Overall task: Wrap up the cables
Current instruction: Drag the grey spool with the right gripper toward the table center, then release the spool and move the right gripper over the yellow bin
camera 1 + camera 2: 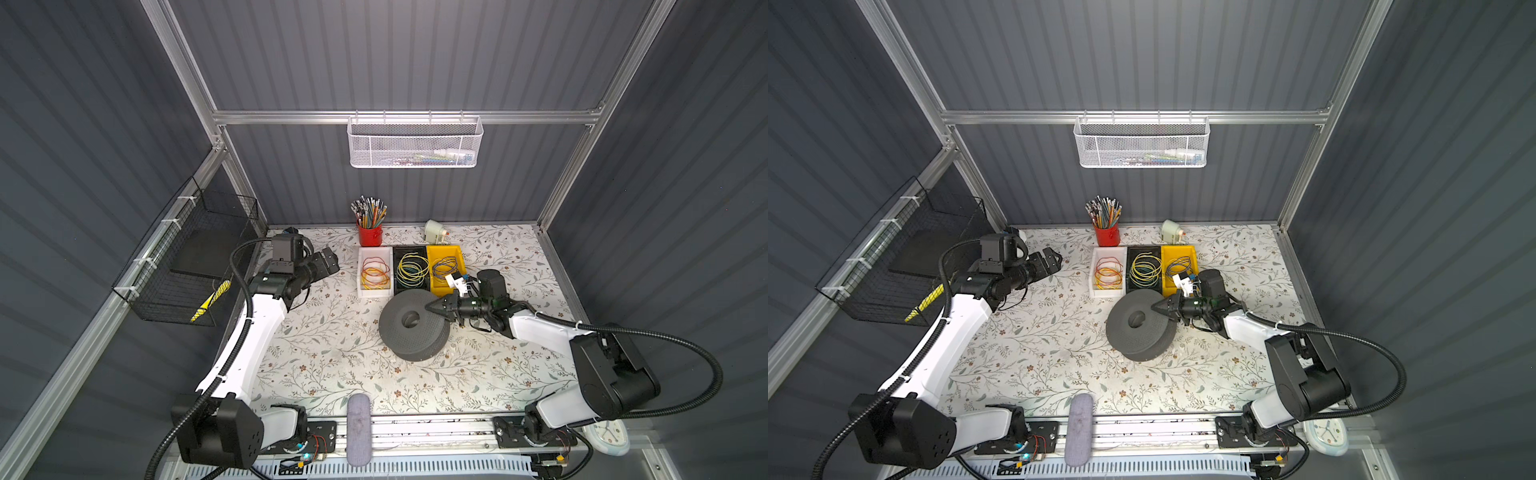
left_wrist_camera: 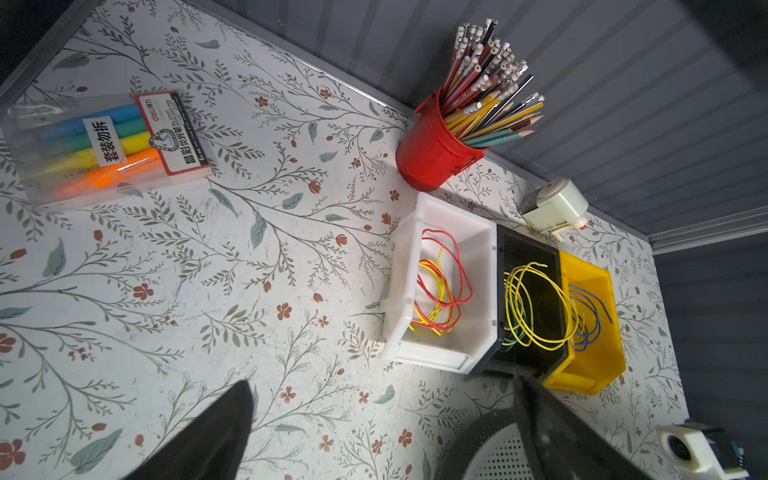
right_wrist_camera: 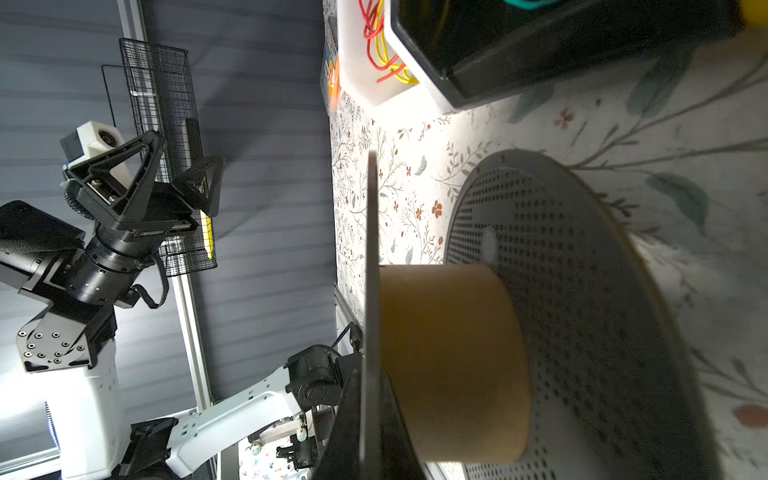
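Right gripper (image 1: 431,308) is clamped on the rim of the upper flange of the grey spool (image 1: 399,334), which sits on the floral table (image 1: 332,353) just in front of the bins. Left gripper (image 1: 328,262) has its jaws spread wide, grasps nothing, and hovers over the table's left rear, well apart from the spool. Blue cable (image 1: 445,266) lies loosely coiled in the yellow bin (image 1: 446,250), just behind the spool.

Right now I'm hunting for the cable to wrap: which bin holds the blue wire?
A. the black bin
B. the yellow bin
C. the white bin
B: the blue wire lies coiled in the yellow bin; the other two bins hold red, yellow and green wires.
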Tool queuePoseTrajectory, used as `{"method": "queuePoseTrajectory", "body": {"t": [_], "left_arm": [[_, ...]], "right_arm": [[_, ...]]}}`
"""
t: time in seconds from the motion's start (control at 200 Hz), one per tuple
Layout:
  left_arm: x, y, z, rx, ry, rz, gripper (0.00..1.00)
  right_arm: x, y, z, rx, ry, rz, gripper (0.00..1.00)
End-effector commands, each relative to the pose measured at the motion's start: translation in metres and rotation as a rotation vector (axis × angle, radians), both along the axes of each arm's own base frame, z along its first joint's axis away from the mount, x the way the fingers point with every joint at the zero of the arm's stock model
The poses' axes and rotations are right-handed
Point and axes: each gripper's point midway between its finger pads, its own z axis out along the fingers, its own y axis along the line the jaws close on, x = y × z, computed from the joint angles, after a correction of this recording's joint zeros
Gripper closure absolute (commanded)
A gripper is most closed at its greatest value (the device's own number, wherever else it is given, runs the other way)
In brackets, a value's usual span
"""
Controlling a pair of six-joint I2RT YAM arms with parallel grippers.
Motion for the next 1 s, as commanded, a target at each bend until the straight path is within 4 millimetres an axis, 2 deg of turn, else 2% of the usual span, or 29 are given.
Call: {"method": "queuePoseTrajectory", "body": {"t": [0.0,0.23,0.48,0.57,0.64,0.74,0.87,0.996], "left_arm": [[0.001,0.001,-0.002,0.025,0.014,-0.006,0.01],[0.002,0.0,-0.002,0.027,0.016,-0.011,0.01],[0.002,0.0,-0.006,0.023,0.016,-0.012,0.01],[0.002,-0.001,-0.005,0.023,0.014,-0.015,0.01],[0.001,0.0,-0.004,0.025,0.012,-0.013,0.01],[-0.001,0.001,-0.001,0.028,0.005,-0.012,0.01],[-0.005,0.003,-0.004,0.04,0.014,-0.013,0.01],[-0.009,0.005,-0.011,0.053,0.025,-0.013,0.01]], "right_arm": [[0.005,0.006,0.007,0.05,-0.072,0.018,1.0],[0.003,0.001,-0.035,0.01,-0.013,-0.007,1.0],[-0.002,-0.01,-0.057,-0.079,-0.007,-0.02,0.78],[-0.006,-0.015,-0.062,-0.113,-0.004,-0.016,0.75],[-0.009,-0.018,-0.062,-0.133,-0.014,-0.012,0.7],[-0.014,-0.027,-0.058,-0.211,-0.04,-0.001,0.57],[-0.019,-0.057,-0.054,-0.456,-0.103,-0.006,0.4],[-0.016,-0.08,-0.023,-0.557,-0.186,-0.046,0.36]]}}
